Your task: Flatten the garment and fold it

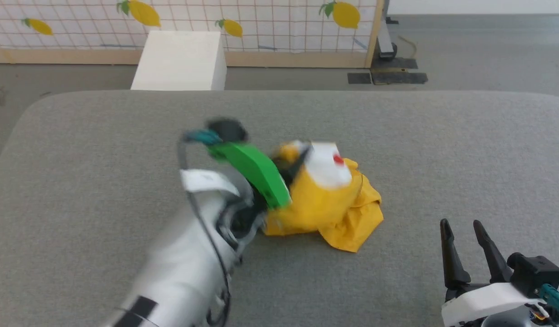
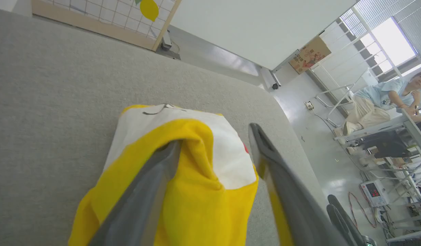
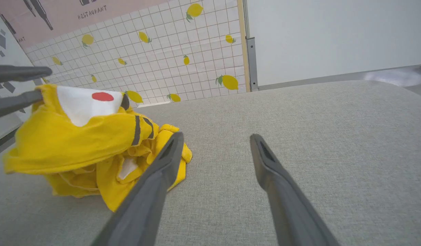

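Closest in the head view, the pale left forearm (image 1: 184, 268) runs up from the lower left, blurred, and a green piece (image 1: 256, 172) at its wrist meets the cloth. At the lower right sits the right gripper (image 1: 461, 225), low over the grey tabletop (image 1: 102, 150), with its two dark fingers pointing up the view. Its jaws stand wide apart with nothing between them. It is apart from the cloth, nearer the robot and off to its right.

Further in, near the middle of the tabletop, lies the garment (image 1: 324, 200), a bright yellow T-shirt. It is a crumpled heap, neither flat nor folded. A white patch with a red dot sits raised at the top of the heap. In the right wrist view, black stripes cross a yellow fold. The lower part is bunched on the tabletop, and the upper part is drawn up toward the left arm's fingers at that view's left edge.

The left gripper (image 2: 215, 136) is at that raised part. In the left wrist view its jaws are well parted. Yellow and white cloth is draped over one finger and fills much of the gap, and a little yellow lies against the inner side of the other finger. No pinch shows, and I cannot tell whether the cloth hangs from the finger or merely leans on it.

Beyond the tabletop's far edge a white box (image 1: 179, 59) stands on the floor. Behind it is a wood-framed grid panel printed with lemons (image 1: 270, 22). In the left wrist view, far past the tabletop's rounded corner, a person (image 2: 384, 95) sits at a desk.
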You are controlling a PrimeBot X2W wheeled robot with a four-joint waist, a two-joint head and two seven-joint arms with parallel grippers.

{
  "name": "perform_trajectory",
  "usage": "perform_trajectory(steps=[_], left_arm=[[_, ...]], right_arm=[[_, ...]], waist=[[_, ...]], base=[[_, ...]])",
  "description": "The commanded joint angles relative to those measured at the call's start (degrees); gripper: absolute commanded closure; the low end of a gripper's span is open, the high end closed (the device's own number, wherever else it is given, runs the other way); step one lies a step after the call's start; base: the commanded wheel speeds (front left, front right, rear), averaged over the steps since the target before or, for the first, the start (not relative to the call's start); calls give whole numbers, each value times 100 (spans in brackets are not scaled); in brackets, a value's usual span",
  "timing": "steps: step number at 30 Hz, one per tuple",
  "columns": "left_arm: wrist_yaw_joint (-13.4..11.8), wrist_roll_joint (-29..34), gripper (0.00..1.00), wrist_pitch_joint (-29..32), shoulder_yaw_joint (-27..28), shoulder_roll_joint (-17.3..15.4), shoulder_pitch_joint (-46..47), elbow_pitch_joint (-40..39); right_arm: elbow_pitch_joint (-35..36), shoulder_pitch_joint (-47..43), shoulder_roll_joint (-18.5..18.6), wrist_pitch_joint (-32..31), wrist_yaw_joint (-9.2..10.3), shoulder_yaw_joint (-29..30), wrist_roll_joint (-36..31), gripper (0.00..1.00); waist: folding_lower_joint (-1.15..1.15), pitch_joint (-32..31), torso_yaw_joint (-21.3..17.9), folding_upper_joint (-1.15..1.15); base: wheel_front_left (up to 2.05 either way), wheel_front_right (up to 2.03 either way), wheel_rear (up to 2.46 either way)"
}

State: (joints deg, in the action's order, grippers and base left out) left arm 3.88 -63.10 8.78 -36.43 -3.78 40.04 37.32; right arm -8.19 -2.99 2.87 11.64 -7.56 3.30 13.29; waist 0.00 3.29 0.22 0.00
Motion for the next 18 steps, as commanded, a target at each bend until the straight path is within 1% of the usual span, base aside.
perform_trajectory(steps=[1,4,7,9,10,14,15,18], left_arm=[[-44,-138,0,-185,241,-143,103,-142],[-128,-244,0,-676,745,-506,73,-547],[-287,-196,0,-1205,1142,-891,-149,-979],[-504,71,0,-1617,1297,-1242,-404,-1292],[-659,214,0,-1818,1370,-1417,-584,-1448],[-1218,956,0,-2215,1409,-2012,-1266,-1953],[-1353,1161,0,-2280,1437,-2118,-1450,-2100],[-1617,1706,0,-2353,1422,-2312,-1927,-2388]], right_arm=[[1,-12,0,48,8,-21,32,0],[15,53,0,53,8,-38,26,0],[13,114,0,61,8,-13,20,0],[8,151,0,69,8,18,5,0],[9,166,0,71,8,41,-3,0],[9,212,0,75,8,126,-29,0],[18,217,0,72,8,143,-34,0],[41,217,0,54,8,189,-47,0]], waist=[[0,-58,75,0],[0,-80,106,0],[0,-118,117,0],[0,-146,120,0],[0,-154,127,0],[0,-139,158,0],[0,-121,166,0],[0,-81,183,0]], base=[[0,0,0],[0,0,0],[0,0,0],[0,0,0],[0,0,0],[0,0,0],[0,0,0],[0,0,0]])
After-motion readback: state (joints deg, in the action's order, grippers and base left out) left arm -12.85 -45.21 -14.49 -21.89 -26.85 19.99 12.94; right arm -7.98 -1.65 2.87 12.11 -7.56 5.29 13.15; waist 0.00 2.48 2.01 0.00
